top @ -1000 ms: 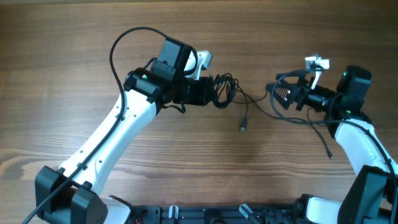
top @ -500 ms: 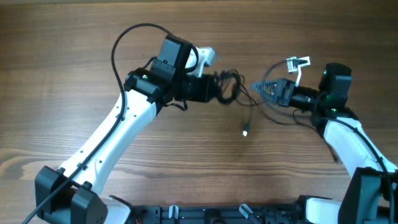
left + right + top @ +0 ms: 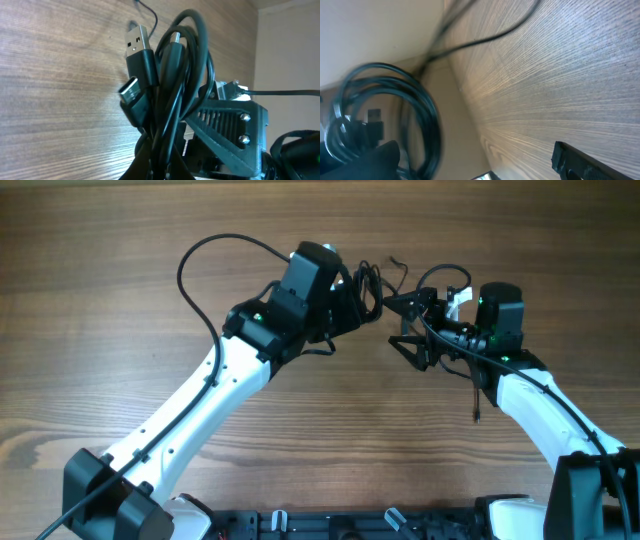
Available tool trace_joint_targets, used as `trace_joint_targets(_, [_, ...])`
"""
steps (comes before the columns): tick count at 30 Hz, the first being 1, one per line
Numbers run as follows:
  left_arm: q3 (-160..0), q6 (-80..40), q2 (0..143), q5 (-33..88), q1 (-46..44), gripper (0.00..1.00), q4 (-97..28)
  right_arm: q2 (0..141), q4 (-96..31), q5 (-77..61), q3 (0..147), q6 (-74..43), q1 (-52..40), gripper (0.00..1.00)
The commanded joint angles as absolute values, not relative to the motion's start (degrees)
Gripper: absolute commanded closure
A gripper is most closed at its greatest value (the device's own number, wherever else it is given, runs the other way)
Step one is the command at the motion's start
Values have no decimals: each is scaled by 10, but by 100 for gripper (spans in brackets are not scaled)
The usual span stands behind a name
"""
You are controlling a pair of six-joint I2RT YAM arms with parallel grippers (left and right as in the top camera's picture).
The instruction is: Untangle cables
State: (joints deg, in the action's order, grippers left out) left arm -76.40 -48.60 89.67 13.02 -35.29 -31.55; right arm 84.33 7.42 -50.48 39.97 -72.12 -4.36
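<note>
Lower frame, overhead view: the left arm [image 3: 190,412] and right arm [image 3: 548,412] rise from the bottom edge and converge at upper centre over the wooden tabletop [image 3: 100,270]. The left gripper [image 3: 352,292] is closed on the cables [image 3: 369,280], a bunched coil of thin black cords at upper centre. In the left wrist view the coil fills mid-frame, with a flat USB plug [image 3: 137,42] uppermost and a smaller plug [image 3: 131,91] beneath it. Just right of the coil, the right gripper [image 3: 397,322] stands with jaws fully apart, holding nothing; contact with the coil cannot be determined. One thin strand [image 3: 474,390] hangs beside the right arm.
</note>
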Motion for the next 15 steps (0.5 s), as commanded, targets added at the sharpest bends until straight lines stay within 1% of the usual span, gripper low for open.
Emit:
trace_joint_targets(1, [-767, -515, 888, 91, -358, 96, -315, 849, 77, -496, 404, -750, -46, 0])
trace_joint_targets(4, [-767, -520, 888, 91, -359, 96, -315, 849, 81, -492, 404, -750, -46, 1])
trace_joint_targets(5, [-767, -536, 888, 91, -359, 96, -315, 849, 84, -492, 404, -750, -46, 4])
trace_joint_targets(7, [-767, -563, 888, 91, -360, 96, -313, 849, 95, -485, 404, -750, -54, 14])
trace_joint_targets(11, [-767, -564, 889, 91, -378, 96, -300, 849, 120, -458, 404, -753, -87, 32])
trace_joint_targets(12, [-767, -564, 889, 91, -383, 96, -300, 849, 122, -453, 404, -753, -91, 37])
trace_joint_targets(13, [-767, -564, 889, 91, -388, 96, -300, 849, 124, -442, 404, -753, -97, 50])
trace_joint_targets(14, [-767, -564, 889, 91, -390, 96, -301, 849, 124, -436, 404, -752, -98, 60])
trace_joint_targets(15, [-767, -564, 889, 91, -391, 96, -304, 849, 124, -432, 404, -751, -97, 74])
